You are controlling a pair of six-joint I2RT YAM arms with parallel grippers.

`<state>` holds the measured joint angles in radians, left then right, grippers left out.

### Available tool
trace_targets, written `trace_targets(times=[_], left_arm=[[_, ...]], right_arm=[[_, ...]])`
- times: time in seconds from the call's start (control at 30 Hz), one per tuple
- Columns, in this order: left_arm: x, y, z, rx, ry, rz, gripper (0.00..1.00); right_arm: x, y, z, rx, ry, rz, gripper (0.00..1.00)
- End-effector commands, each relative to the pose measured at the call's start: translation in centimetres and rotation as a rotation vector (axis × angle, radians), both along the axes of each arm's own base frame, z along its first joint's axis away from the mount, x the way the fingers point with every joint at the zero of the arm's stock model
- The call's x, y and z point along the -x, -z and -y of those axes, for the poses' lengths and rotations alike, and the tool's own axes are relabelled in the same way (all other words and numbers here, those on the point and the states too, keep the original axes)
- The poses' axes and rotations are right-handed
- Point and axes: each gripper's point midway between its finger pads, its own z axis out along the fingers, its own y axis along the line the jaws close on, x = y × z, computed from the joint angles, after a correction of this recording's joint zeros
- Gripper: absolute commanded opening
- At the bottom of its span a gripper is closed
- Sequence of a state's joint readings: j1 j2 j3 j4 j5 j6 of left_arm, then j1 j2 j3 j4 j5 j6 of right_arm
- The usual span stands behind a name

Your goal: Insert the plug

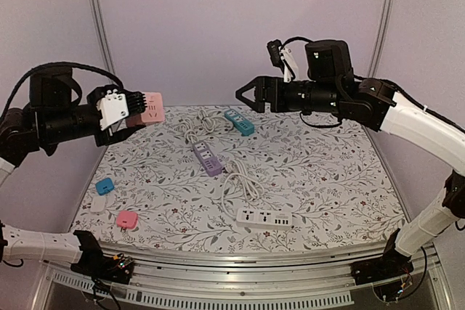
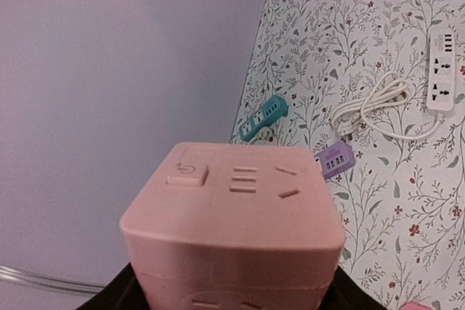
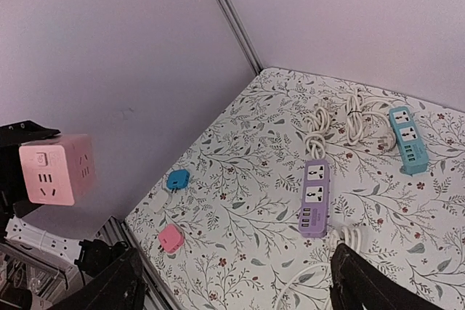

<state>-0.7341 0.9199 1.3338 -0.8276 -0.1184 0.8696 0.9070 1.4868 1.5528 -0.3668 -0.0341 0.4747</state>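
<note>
My left gripper (image 1: 138, 115) is shut on a pink cube socket (image 1: 150, 107), held in the air over the table's far left corner. In the left wrist view the cube (image 2: 232, 208) fills the lower middle of the frame, its slots facing up. On the table's near left lie three small plugs: blue (image 1: 104, 186), white (image 1: 98, 203) and pink (image 1: 126, 218). My right gripper (image 1: 247, 94) hangs open and empty high over the far middle, pointing left toward the cube. Its wrist view shows the cube (image 3: 58, 168), the blue plug (image 3: 177, 178) and the pink plug (image 3: 171, 237) beyond its spread fingers.
Three corded power strips lie on the floral cloth: teal (image 1: 239, 122) at the back, purple (image 1: 207, 158) in the middle, white (image 1: 264, 218) near the front. White cable coils sit between them. Purple walls close in the back and sides.
</note>
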Motion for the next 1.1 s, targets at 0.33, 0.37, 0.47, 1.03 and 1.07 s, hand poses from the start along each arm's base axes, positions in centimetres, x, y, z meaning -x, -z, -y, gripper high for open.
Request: trace_targets(times=[0.33,0.37,0.47,1.03,1.07], left_arm=[[2.4,-2.6,11.0,0.153,0.23,0.277,0.0],[2.9,-2.3,11.4,0.154,0.249,0.272,0.0],[3.4,-1.2,11.9,0.149,0.265,0.261,0.0],[1.7,-0.9,13.1,0.221,0.174,0.216,0.0],[1.7,-0.9,13.1,0.223,0.174,0.214,0.0]], right_arm=[[3.0,-0.6,-2.3,0.011,-0.081,0.042,0.99],[3.7,-0.7,-2.7,0.004,-0.11,0.047,0.99],[5.8,-1.5,-4.2,-0.077,-0.236,0.049,0.99],[7.4,-0.9,-9.0,-0.133,-0.199,0.048,0.9],[7.4,-0.6,-9.3,-0.127,-0.199,0.043,0.89]])
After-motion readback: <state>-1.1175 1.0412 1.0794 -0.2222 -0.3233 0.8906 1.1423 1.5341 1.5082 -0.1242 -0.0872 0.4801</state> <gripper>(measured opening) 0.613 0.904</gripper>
